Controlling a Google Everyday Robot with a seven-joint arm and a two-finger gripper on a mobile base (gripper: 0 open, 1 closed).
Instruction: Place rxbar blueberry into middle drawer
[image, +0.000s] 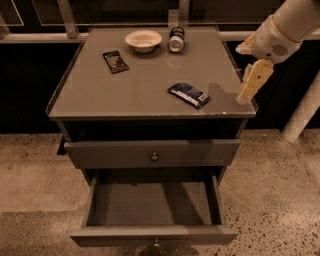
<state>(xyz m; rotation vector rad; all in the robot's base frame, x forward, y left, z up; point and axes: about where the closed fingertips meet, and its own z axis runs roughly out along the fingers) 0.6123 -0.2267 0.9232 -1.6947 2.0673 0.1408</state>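
Observation:
The rxbar blueberry (189, 95), a flat dark blue bar with white label patches, lies on the cabinet top (150, 85) near its front right. The middle drawer (155, 205) is pulled out below the shut top drawer (154, 152); its inside shows nothing in it. My gripper (252, 82), cream-coloured on a white arm, hangs at the cabinet top's right edge, to the right of the bar and apart from it. It holds nothing that I can see.
On the top's far side are a small black packet (115, 61), a white bowl (143, 40) and a can on its side (176, 39). A white post (302, 115) stands at the right on the speckled floor.

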